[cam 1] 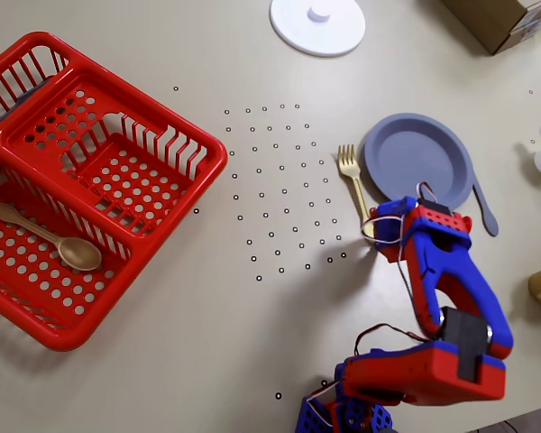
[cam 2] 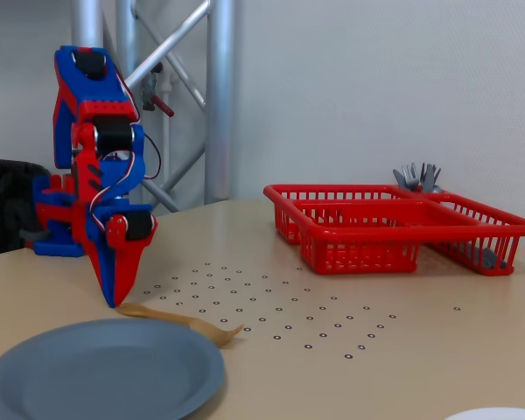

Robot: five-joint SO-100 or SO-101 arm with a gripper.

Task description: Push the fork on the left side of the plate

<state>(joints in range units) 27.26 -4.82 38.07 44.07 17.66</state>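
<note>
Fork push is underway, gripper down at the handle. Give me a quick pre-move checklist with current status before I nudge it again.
1. Gripper down at table height: ok.
2. Tip at the fork handle end: ok in the fixed view; actual contact cannot tell.
3. Jaws open or shut: shut.
4. Fork beside the plate, left of it in the overhead view: ok, almost at the rim.
5. Fork flat, tines away from the arm: ok.
6. Red basket out of the push path: ok.
</note>
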